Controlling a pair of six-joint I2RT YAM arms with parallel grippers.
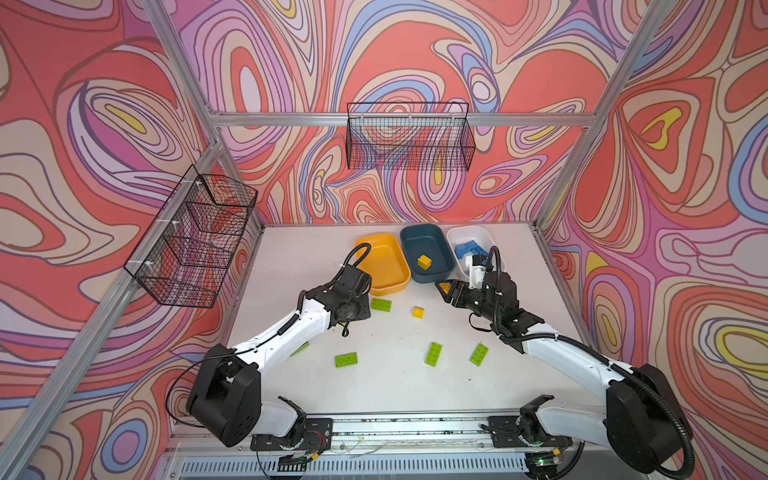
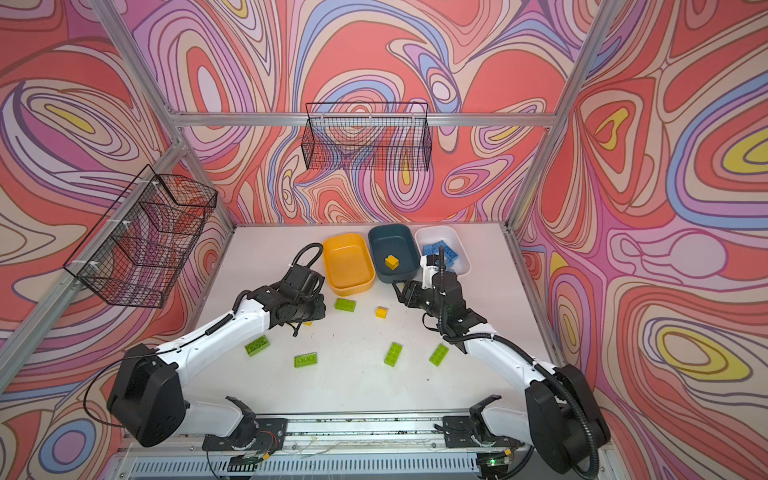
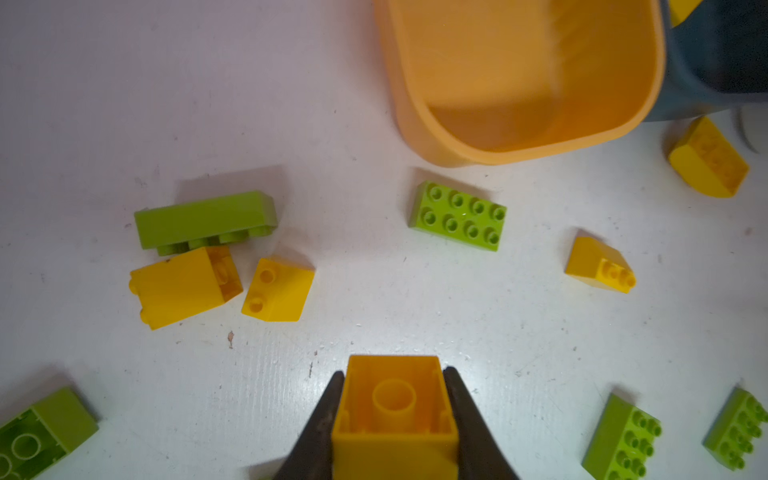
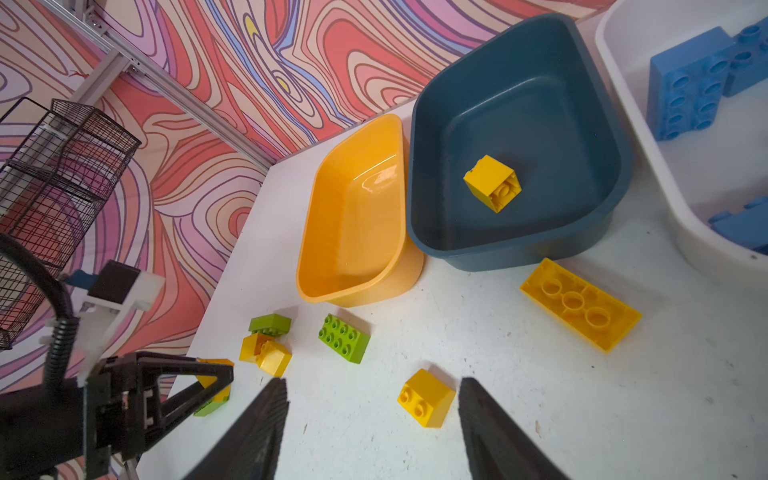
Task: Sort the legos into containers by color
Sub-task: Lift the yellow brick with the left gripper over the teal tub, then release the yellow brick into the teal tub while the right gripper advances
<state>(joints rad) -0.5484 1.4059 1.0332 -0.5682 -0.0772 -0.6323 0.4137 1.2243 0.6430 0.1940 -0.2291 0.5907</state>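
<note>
The left tool (image 3: pixel 394 374) is closed on a yellow brick (image 3: pixel 395 432), pinching its two sides, with the hollow underside facing the wrist camera. Whether the brick is clear of the surface (image 1: pixel 395 395) I cannot tell.

The right tool (image 4: pixel 374 380) is spread and holds nothing. In the right wrist view a small brick (image 4: pixel 426 399), also yellow, lies studs-sideways on the surface between the lines of its fingers, untouched. A long brick (image 4: pixel 579 309), yellow and upside down, lies just in front of the dark bin (image 4: pixel 519 104).

Three bins sit side by side at the back of the surface. The yellow bin (image 1: pixel 382 262) is empty. The dark bin beside it holds one yellow cube (image 1: pixel 424 262). The white bin (image 1: pixel 465 236) holds blue bricks (image 1: pixel 467 251).

Green bricks (image 1: pixel 433 354) lie scattered across the middle of the surface, well apart from each other, and one flat green brick (image 3: pixel 457 216) lies near the yellow bin's front. In the left wrist view a tipped green brick (image 3: pixel 205 220) rests against a tall brick (image 3: pixel 185 286), yellow and on its side, with a yellow slope (image 3: pixel 278 289) just beside them.
</note>
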